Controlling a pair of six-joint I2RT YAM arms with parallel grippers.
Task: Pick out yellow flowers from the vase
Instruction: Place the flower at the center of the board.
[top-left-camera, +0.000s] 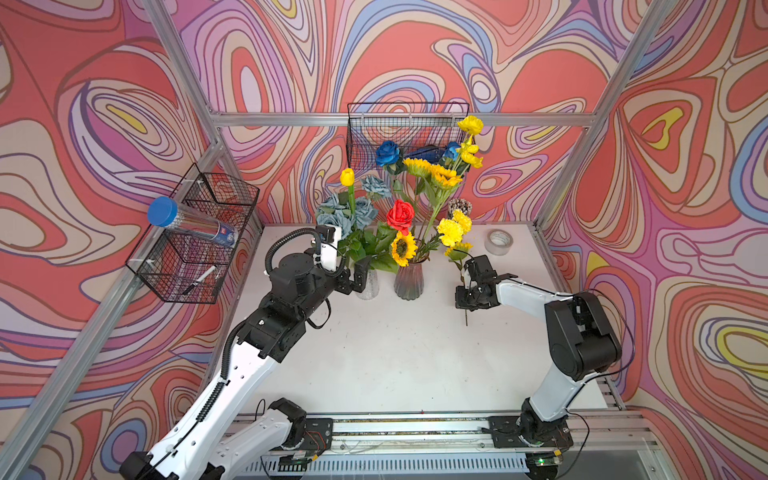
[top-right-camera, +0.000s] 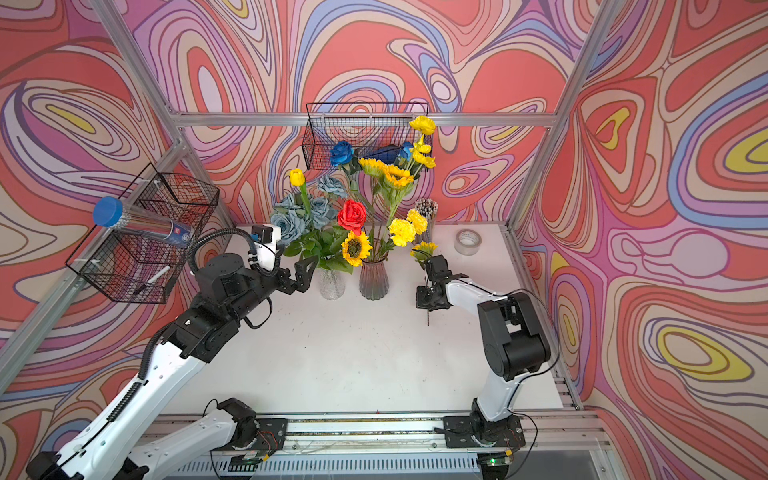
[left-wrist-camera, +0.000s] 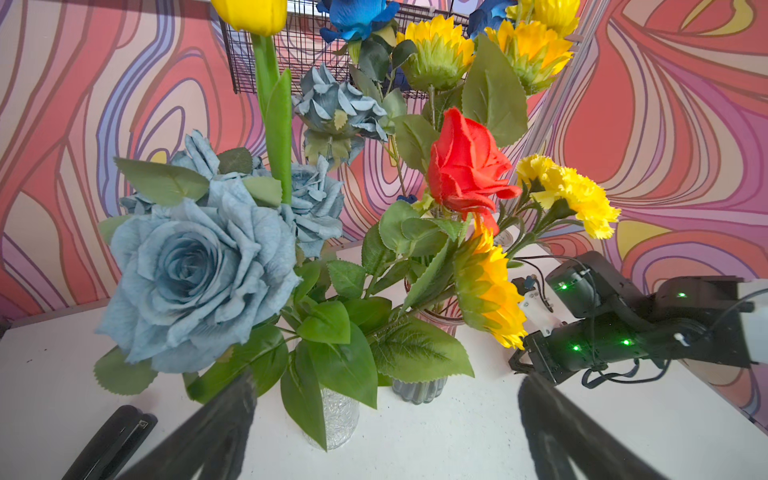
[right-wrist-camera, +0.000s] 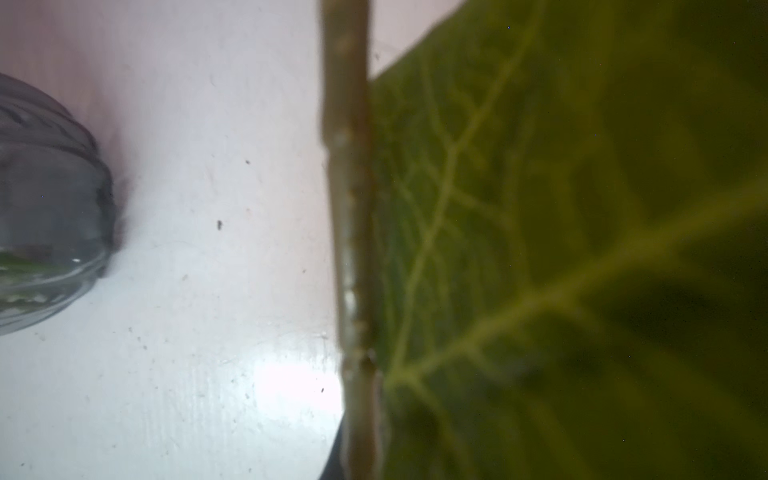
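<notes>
Right fingers (top-left-camera: 462, 300) are clamping shut on the green stem (right-wrist-camera: 351, 208) of one yellow-headed flower (top-left-camera: 457, 250). The flower is standing roughly upright, outside both vases, on the robot's right of the ribbed grey-pink glass vase (top-left-camera: 409, 282). The stem end is hanging below the fingers over the white table (top-left-camera: 395, 353); can't tell if it's touching. A big green leaf (right-wrist-camera: 582, 249) is filling the right wrist view beside the stem.

Left fingers (left-wrist-camera: 216, 424) are sitting wide apart, gripping nothing, high above the table in front of the clear textured glass vase (top-left-camera: 368, 286).

Yellows in the vases:
- A yellow tulip bud (top-left-camera: 347, 176) is sticking up from the clear vase among dusty-blue roses (top-left-camera: 332, 212).
- A dark-centred sunflower (top-left-camera: 404, 248), more sunflowers higher up (top-left-camera: 440, 172) and ruffled yellow carnations (top-left-camera: 453, 226) are sitting in the ribbed vase with a red rose (top-left-camera: 400, 215) and a deep-blue rose (top-left-camera: 387, 153).

A roll of clear tape (top-left-camera: 500, 241) is lying at the table's back right.
</notes>
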